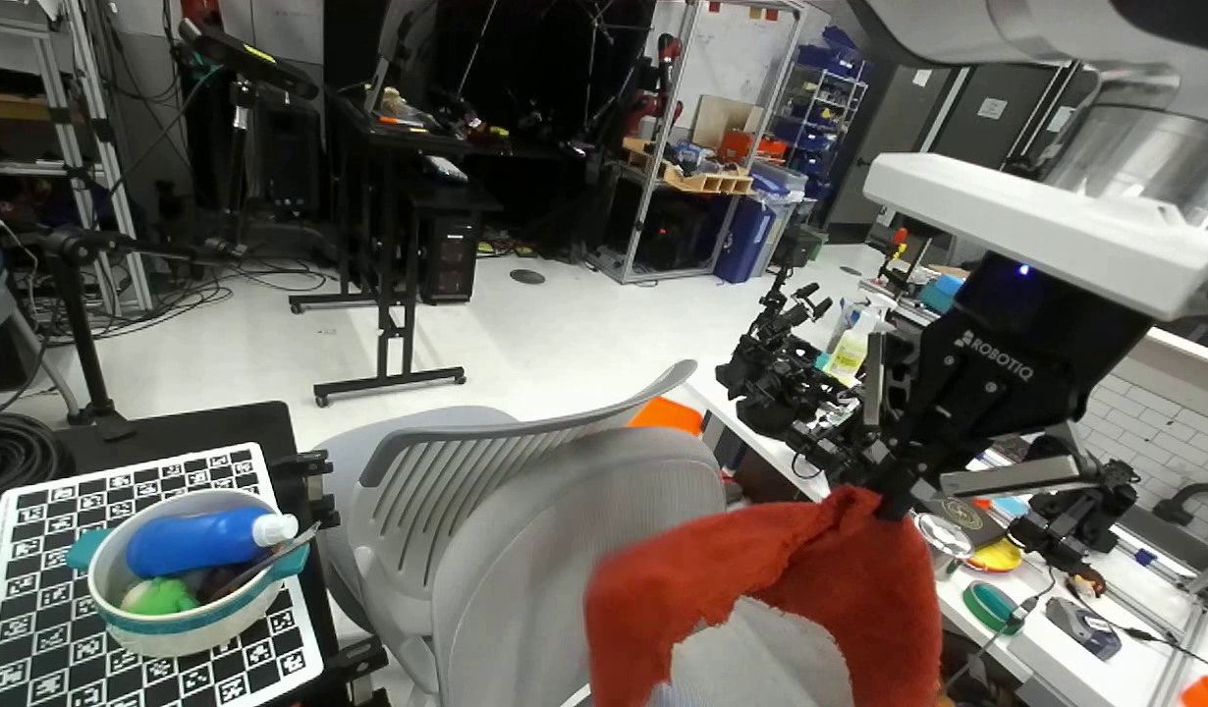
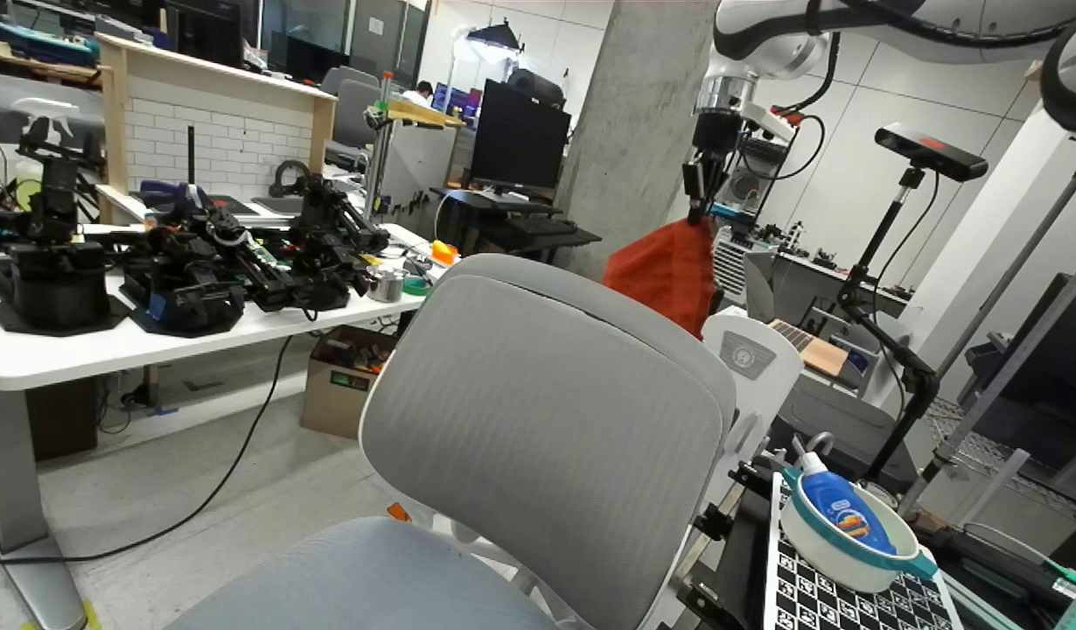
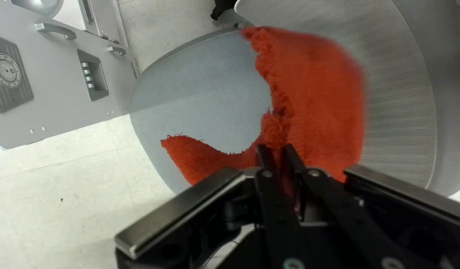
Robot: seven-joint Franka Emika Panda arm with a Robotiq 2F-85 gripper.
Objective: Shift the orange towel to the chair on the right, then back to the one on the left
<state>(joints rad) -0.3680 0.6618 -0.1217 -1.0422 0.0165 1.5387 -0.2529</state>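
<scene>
The orange-red towel (image 1: 692, 570) hangs from my gripper (image 1: 884, 501), whose fingers are closed on a bunched part of it. The wrist view shows the towel (image 3: 319, 101) spreading to both sides of the fingertips (image 3: 276, 149), over the grey seat (image 3: 200, 89) of a chair and in front of its backrest (image 3: 398, 93). In an exterior view that chair's backrest (image 1: 565, 550) stands back to back with another grey chair (image 1: 408, 511). The towel (image 2: 665, 271) also shows behind the nearer chair's backrest (image 2: 547, 420); its lower part is hidden there. I cannot tell whether it touches the seat.
A bowl (image 1: 172, 638) with a blue bottle stands on a checkered board beside the chairs. A white table (image 2: 188, 350) with black robot arms stands on the other side. A grey toy-kitchen-like panel (image 3: 65, 93) is near the seat. A camera stand (image 2: 888, 254) rises behind.
</scene>
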